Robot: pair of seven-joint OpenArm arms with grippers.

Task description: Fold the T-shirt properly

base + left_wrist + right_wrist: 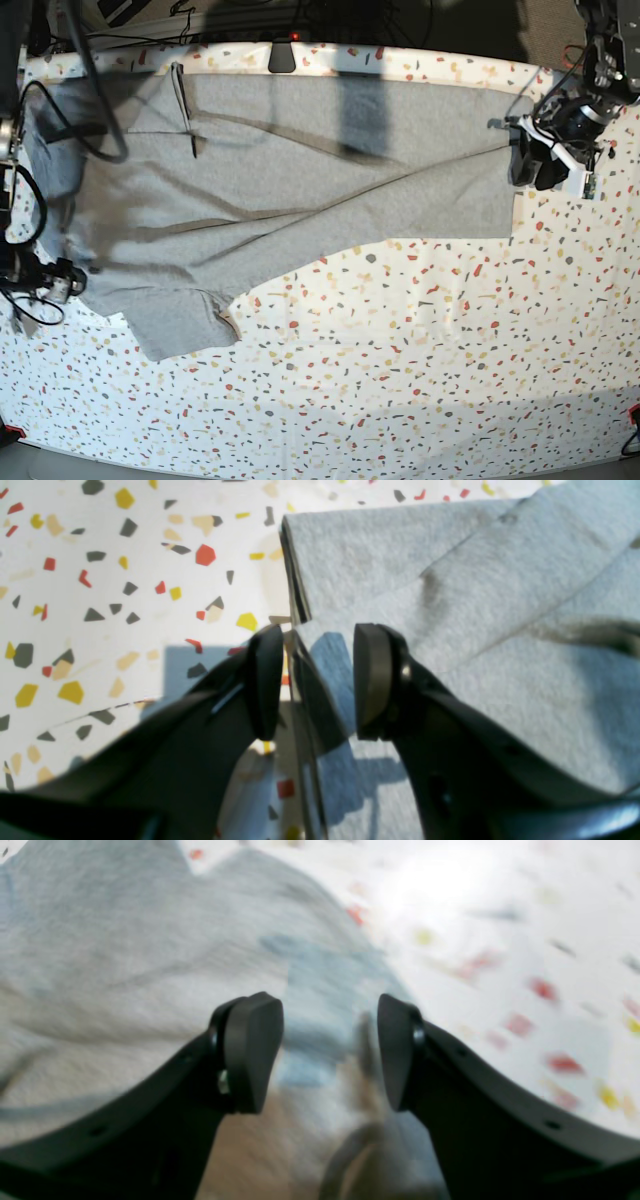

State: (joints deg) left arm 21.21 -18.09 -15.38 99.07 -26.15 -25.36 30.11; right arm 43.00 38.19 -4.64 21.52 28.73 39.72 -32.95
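Observation:
The heather-grey T-shirt (300,170) lies spread plain side up across the back half of the speckled table, with long diagonal creases and a sleeve (185,320) pointing to the front left. My left gripper (533,168) is at the shirt's right edge. In the left wrist view it (317,680) is open, with the folded edge of the T-shirt (450,605) running between its pads, not pinched. My right gripper (325,1050) is open just above the T-shirt (125,965) near its side edge; that view is blurred. In the base view it (62,282) sits at the shirt's left side.
The white terrazzo table (400,380) has coloured flecks. Black cables (90,110) loop over the shirt's back left corner. A small dark mount (282,55) stands at the back edge. The table's right edge is close to my left arm.

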